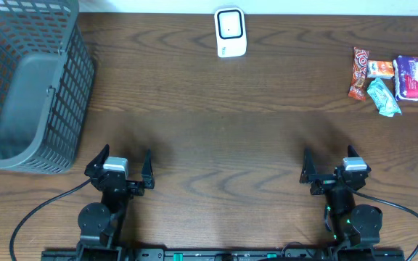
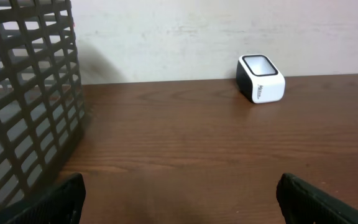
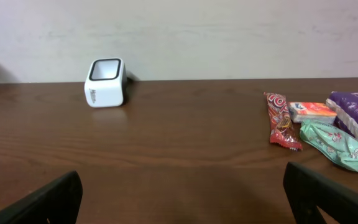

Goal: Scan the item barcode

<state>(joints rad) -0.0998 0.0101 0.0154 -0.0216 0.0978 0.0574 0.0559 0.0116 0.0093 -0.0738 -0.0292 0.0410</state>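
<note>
The white barcode scanner (image 1: 231,32) with a dark window stands at the table's far edge, centre. It also shows in the left wrist view as the scanner (image 2: 260,78) and in the right wrist view as the scanner (image 3: 105,82). Items lie at the far right: a red packet (image 1: 358,72), an orange packet (image 1: 380,69), a green packet (image 1: 383,98) and a purple packet (image 1: 417,78). My left gripper (image 1: 125,153) (image 2: 180,186) and right gripper (image 1: 329,154) (image 3: 182,180) rest at the near edge, both open and empty, far from the items.
A grey mesh basket (image 1: 75,94) fills the far left corner, and its wall (image 2: 30,124) stands close on the left in the left wrist view. Behind the table rises a pale wall. Black cables trail from both arm bases.
</note>
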